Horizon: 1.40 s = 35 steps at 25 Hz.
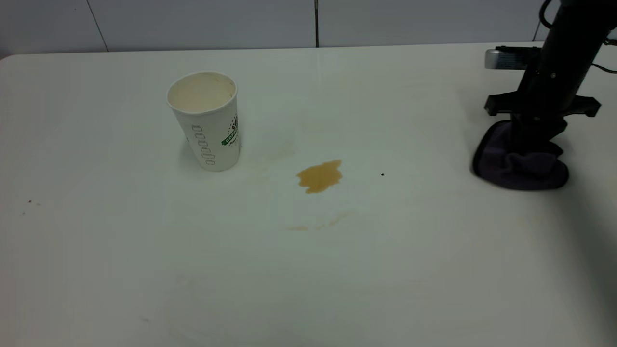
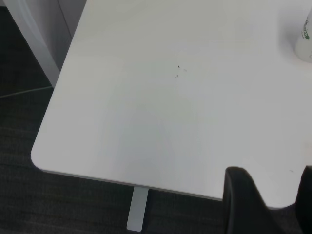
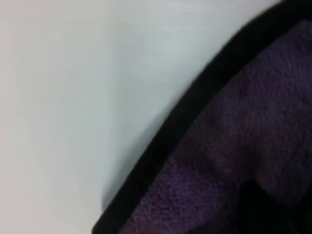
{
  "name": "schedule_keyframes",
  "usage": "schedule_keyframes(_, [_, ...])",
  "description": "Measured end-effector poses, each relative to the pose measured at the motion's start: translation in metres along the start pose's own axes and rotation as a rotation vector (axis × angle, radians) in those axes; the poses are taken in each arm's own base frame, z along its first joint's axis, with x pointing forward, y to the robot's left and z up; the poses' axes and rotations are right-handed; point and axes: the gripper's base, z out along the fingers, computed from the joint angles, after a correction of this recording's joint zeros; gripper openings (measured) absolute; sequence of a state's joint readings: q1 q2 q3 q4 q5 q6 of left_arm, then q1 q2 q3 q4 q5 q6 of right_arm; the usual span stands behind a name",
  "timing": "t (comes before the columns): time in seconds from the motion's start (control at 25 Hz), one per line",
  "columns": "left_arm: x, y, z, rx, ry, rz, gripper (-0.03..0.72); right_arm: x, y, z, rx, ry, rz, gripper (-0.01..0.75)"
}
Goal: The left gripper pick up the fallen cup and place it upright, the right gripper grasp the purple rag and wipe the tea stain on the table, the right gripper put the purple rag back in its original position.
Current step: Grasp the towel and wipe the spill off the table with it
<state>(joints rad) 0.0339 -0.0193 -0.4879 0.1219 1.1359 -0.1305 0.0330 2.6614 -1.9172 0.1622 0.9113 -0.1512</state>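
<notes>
The cup (image 1: 207, 120) stands upright on the table (image 1: 308, 279), left of the middle, and its edge shows in the left wrist view (image 2: 305, 41). The amber tea stain (image 1: 320, 176) lies mid-table, to the right of the cup, with faint smears (image 1: 318, 225) in front of it. The purple rag (image 1: 520, 168) lies bunched at the right, and it fills the right part of the right wrist view (image 3: 234, 146). My right gripper (image 1: 532, 140) is pressed down into the rag and shut on it. My left gripper (image 2: 270, 204) is open and empty over the table's left corner, out of the exterior view.
A grey wall runs behind the table's far edge. The table's rounded corner (image 2: 39, 158) and dark floor show in the left wrist view. A few dark specks (image 1: 382, 174) dot the tabletop.
</notes>
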Motion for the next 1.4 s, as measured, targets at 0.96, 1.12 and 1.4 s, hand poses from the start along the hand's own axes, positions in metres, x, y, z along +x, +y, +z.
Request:
schedule_keyframes(0.96, [0.0,0.0,0.0,0.0,0.0,0.0,0.313,0.04,0.269,0.021,-0.078,-0.052,-0.455,0.088])
schedule_keyframes(1.12, [0.0,0.0,0.0,0.0,0.0,0.0,0.313,0.053,0.296,0.024,-0.089,-0.071,-0.498,0.088])
schedule_keyframes(1.4, [0.0,0.0,0.0,0.0,0.0,0.0,0.313,0.052,0.312,0.028,-0.118,-0.18,-0.514,0.088])
